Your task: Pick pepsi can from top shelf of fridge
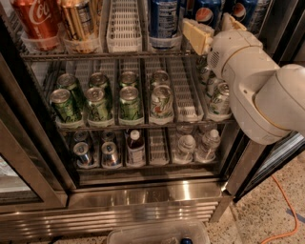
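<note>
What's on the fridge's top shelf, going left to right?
On the top shelf: red Coca-Cola can, gold striped can, empty white tray, blue can, pepsi can with the globe logo. The gripper is open right at that pepsi can, overlapping it, so I leave it out.

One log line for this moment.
gripper: top shelf, right end, at pepsi can | can: upright on shelf | fridge: door open

The blue aluminium pepsi can (208,13) with its red-white-blue globe stands at upper right, beside the cream-coloured plastic gripper (212,26). A red Coca-Cola can (37,21) shows white script upper left; green-and-silver cans (97,102) fill mid-frame.
</note>
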Action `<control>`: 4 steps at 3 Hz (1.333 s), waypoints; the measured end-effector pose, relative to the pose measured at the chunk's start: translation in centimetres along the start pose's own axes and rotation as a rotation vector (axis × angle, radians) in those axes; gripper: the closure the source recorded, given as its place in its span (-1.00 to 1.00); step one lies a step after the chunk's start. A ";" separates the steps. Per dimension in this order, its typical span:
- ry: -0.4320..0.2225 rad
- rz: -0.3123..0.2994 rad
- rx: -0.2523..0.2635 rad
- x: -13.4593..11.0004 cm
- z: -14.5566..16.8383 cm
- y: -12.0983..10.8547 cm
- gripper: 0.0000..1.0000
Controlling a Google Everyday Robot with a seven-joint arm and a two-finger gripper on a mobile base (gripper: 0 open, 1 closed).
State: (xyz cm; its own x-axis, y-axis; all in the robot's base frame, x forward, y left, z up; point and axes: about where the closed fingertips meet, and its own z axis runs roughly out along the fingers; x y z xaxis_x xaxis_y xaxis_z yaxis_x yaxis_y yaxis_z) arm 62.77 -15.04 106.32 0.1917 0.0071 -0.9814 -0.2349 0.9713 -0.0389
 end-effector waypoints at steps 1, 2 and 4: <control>0.001 0.006 -0.004 0.2 0.2 0.2 -0.38; 0.001 0.011 -0.010 0.4 0.6 0.5 -0.01; -0.002 0.013 -0.008 0.4 0.6 0.4 0.92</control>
State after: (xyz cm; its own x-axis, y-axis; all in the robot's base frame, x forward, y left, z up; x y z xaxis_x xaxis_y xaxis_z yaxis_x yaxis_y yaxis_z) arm 63.35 -14.52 106.07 0.1909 0.0201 -0.9814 -0.2446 0.9692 -0.0278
